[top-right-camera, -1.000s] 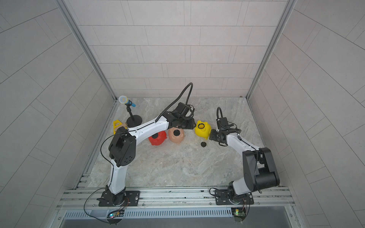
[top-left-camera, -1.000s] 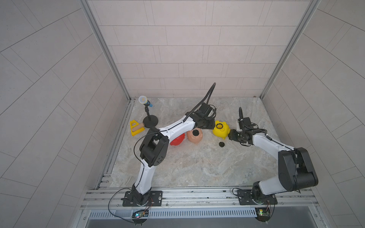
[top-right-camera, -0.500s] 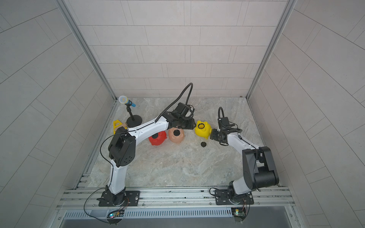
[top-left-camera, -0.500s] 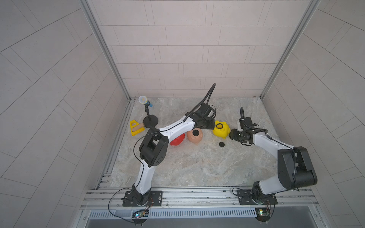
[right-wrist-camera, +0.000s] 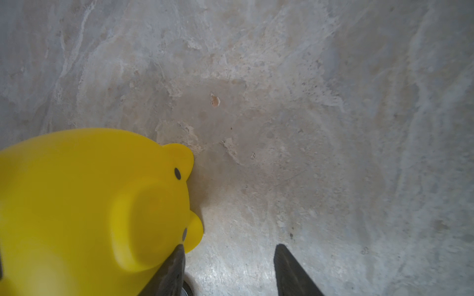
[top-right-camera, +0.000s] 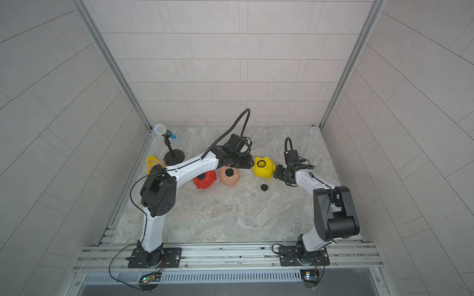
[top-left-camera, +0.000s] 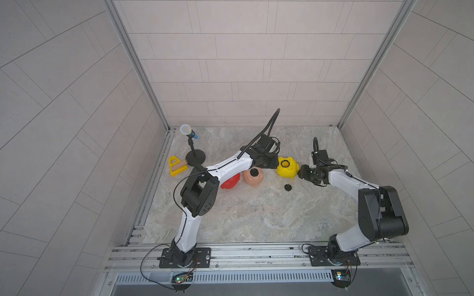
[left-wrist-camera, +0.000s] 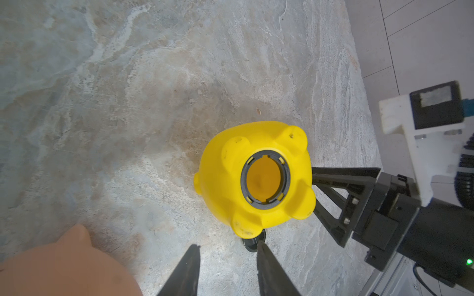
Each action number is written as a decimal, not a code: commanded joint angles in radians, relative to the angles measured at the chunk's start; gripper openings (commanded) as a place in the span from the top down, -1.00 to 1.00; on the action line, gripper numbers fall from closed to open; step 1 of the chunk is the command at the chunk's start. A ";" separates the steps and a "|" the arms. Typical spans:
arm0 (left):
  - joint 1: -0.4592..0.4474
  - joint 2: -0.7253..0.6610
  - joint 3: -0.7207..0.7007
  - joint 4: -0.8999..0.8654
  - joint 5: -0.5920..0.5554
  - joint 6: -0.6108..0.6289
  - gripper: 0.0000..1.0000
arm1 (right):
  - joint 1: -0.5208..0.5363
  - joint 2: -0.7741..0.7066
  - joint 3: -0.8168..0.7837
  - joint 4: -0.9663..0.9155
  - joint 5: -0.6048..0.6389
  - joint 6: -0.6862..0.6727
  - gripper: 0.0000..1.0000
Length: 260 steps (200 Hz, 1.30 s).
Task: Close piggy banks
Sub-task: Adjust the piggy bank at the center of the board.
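The yellow piggy bank (top-left-camera: 288, 169) lies belly-up (hole uncapped) between my tools: left gripper (left-wrist-camera: 227, 245), jaws slightly apart and empty, just beside it; right gripper (right-wrist-camera: 229, 246) spread, one jaw against its snout.

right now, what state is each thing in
yellow pig: belly up, hole open, no plug
peach pig: belly up, black plug in hole
red pig: partly behind the left arm, plug looks fitted
loose plug: lying on the table, apart from the pigs
left gripper: jaws slightly apart, empty
right gripper: open, one finger against the yellow pig
microphone: standing upright
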 commanded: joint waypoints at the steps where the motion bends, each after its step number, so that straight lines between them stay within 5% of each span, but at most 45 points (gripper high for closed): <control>1: 0.006 -0.052 -0.011 0.011 -0.003 0.018 0.16 | -0.007 0.015 0.027 0.006 0.000 0.013 -0.13; 260: 0.009 -0.049 -0.031 0.038 0.005 0.003 0.15 | -0.036 0.242 0.193 0.024 0.001 0.028 -0.11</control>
